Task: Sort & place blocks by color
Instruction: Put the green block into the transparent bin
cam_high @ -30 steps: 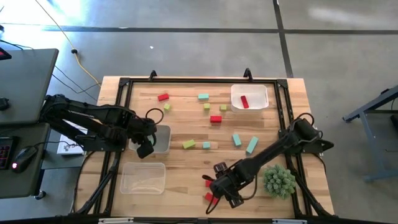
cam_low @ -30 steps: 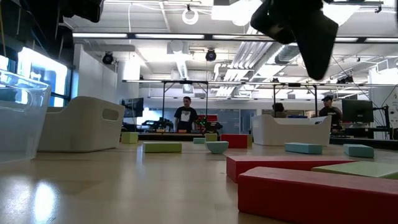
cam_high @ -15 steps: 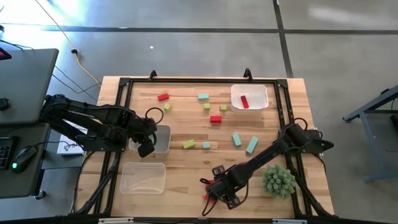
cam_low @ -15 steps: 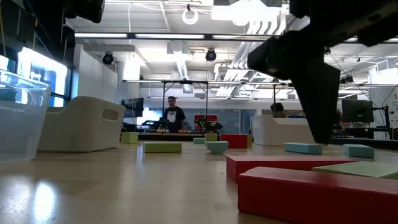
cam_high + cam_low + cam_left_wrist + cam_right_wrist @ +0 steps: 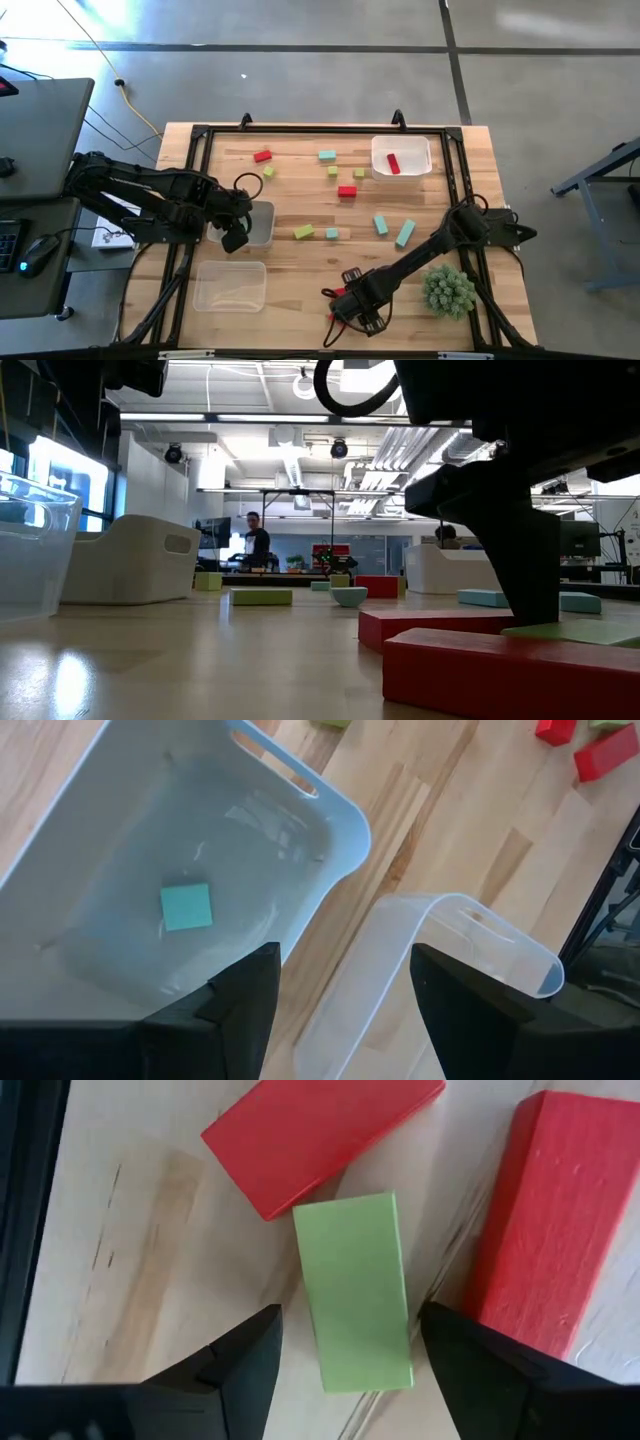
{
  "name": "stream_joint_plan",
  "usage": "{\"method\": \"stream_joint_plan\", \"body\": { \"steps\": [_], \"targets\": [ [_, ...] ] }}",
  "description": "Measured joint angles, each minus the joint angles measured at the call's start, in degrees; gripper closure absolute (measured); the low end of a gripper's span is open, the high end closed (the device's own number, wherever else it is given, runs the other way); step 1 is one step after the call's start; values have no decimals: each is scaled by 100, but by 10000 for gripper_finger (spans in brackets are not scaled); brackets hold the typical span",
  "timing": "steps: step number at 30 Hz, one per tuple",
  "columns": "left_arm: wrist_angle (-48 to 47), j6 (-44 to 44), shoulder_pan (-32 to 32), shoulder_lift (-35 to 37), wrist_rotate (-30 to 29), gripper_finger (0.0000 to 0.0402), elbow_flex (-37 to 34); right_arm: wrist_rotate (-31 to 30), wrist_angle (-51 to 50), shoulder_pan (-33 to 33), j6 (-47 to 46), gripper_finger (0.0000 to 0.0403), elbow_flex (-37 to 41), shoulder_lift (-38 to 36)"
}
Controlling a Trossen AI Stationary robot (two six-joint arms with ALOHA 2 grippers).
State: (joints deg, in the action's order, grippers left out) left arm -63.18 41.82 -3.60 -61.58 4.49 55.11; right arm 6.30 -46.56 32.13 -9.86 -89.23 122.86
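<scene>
1. Right gripper (image 5: 345, 1365) sits low at bottom centre of the high view, jaws open wide and empty, straddling a yellow-green bar (image 5: 354, 1291) that lies flat on the table (image 5: 300, 265).
2. That bar is boxed in: one red block (image 5: 322, 1137) touches its far end, and a second red bar (image 5: 552, 1230) lies just beside one long side.
3. Handling, my read: painted wood, so light, rigid, not fragile. Faces look smooth and may be a bit slick, so it needs a square pinch.
4. Grip point: across the two long sides, mid-length. The finger on the red-bar side has little room; risk is nudging or pinching the red bar too.
5. Left gripper (image 5: 340, 1010) is parked at left-centre of the high view over the white bin (image 5: 330, 815), jaws open and empty. A teal cube (image 5: 187, 907) is already inside it.
6. Clear tray (image 5: 232, 286) at lower left looks empty. White bin at upper right (image 5: 402, 146) holds a red bar (image 5: 394, 163).
7. Remaining blocks are scattered mid-table: teal bar (image 5: 405, 233), red block (image 5: 347, 191), yellow-green block (image 5: 304, 232), others.
</scene>
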Motion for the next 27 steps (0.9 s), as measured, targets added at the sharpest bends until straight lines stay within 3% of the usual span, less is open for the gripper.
{"method": "stream_joint_plan", "body": {
  "steps": [6,18,27],
  "targets": [
    [0,-42,0,0,0,186,0,-143,-58,68,-60,181,-18,54],
    [0,-44,0,-2,0,186,0,-599,-142,110,-675,298,-11,69],
    [2,-44,0,0,0,186,0,-434,-204,62,-815,300,18,-51]
  ]
}}
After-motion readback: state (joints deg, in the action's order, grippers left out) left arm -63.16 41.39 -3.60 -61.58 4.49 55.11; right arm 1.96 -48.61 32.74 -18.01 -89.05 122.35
